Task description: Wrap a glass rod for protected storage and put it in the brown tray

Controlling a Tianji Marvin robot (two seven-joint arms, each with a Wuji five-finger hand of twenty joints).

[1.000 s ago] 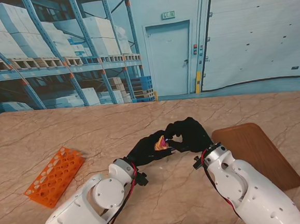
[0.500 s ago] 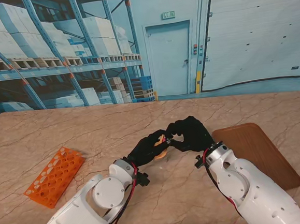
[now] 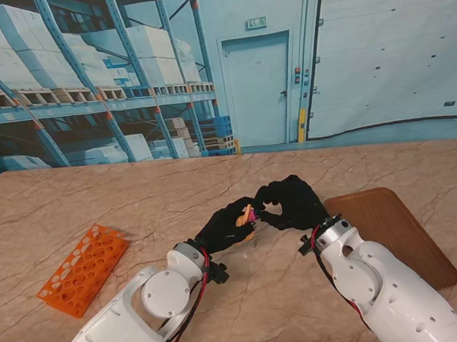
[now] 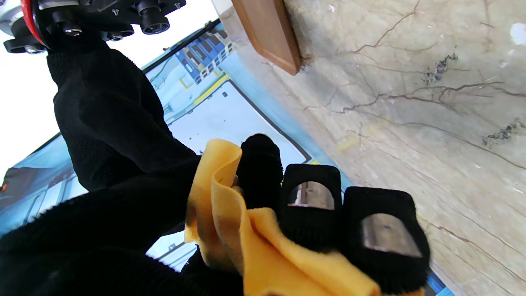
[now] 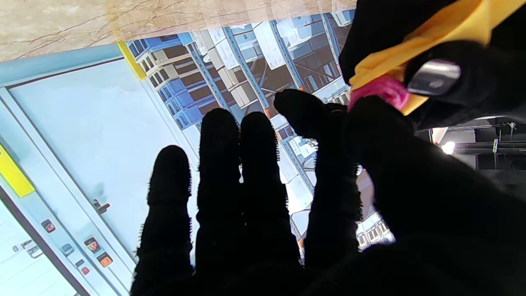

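- Left hand (image 3: 226, 225) grips the yellow cloth (image 4: 230, 230) bundle, raised above the table (image 3: 136, 202); rod hidden inside.
- Right hand (image 3: 290, 202) pinches the pink end (image 5: 380, 91).
- Tray (image 3: 392, 233) lies to the right, nearer the right hand.

Two gloved hands, left (image 3: 226, 226) and right (image 3: 290, 202), were counted, along with one yellow cloth (image 4: 230, 230), one brown tray (image 3: 392, 233), and one orange rack (image 3: 82, 270).
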